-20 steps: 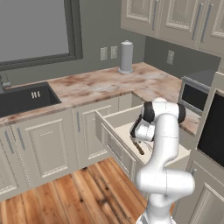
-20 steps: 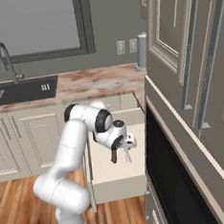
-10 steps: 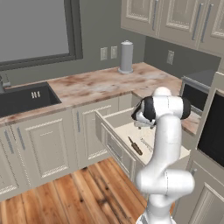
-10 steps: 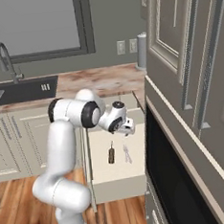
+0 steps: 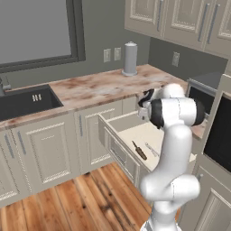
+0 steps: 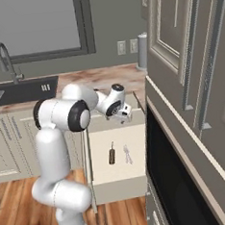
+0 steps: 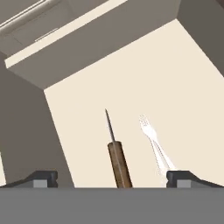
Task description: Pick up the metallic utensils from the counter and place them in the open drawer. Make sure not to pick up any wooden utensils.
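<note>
Open drawer [image 7: 183, 87] holds two utensils — knife [image 7: 117, 157], fork [image 7: 153, 140] — pincer [image 7: 111, 178] spread, empty.

Walls: dark grey, with a large window [image 5: 34, 31] above a black sink [image 5: 25, 100].
Floor: warm wood planks [image 5: 85, 203].
Cabinets: cream raised-panel doors [image 5: 45, 151].
Oven: black front [image 6: 175, 176].

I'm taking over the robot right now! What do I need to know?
The gripper is open and holds nothing, above the open drawer.
The knife and the fork lie side by side on the drawer floor, not touching.
Done: both metal utensils are in the drawer.
Left: nothing to pick that I can see on the counter. I cannot spot the wooden utensil.
</note>
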### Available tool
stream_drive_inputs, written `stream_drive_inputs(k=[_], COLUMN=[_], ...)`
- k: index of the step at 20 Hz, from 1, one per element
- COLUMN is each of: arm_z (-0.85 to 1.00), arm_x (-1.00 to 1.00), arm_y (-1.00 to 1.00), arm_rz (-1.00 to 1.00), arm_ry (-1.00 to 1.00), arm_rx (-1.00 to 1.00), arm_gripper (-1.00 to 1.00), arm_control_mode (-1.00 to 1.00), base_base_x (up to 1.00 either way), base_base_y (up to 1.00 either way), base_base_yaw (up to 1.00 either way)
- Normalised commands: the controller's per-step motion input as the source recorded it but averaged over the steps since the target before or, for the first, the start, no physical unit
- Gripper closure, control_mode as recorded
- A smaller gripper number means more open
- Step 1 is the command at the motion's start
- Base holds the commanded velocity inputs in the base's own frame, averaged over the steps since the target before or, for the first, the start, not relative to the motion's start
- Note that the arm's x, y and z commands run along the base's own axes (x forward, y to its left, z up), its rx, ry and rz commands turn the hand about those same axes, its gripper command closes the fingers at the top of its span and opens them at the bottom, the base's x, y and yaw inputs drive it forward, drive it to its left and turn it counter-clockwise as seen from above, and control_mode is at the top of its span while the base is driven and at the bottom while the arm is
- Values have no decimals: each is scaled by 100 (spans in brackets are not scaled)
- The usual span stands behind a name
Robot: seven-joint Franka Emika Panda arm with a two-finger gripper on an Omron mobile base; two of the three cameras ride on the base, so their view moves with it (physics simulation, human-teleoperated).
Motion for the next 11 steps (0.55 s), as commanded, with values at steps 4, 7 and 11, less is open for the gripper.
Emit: stream_drive_inputs(k=[4,7,11], arm_z=[100,100,100], arm_x=[-3,0,0], arm_y=[10,23,42], arm_rz=[-5,-2,0], arm_ry=[11,16,17], arm_rx=[5,0,0], arm_gripper=[-100,-100,-100], arm_control_mode=[-100,-100,-100], base_base_x=[0,0,0], base_base_y=[0,0,0], base_base_yaw=[0,0,0])
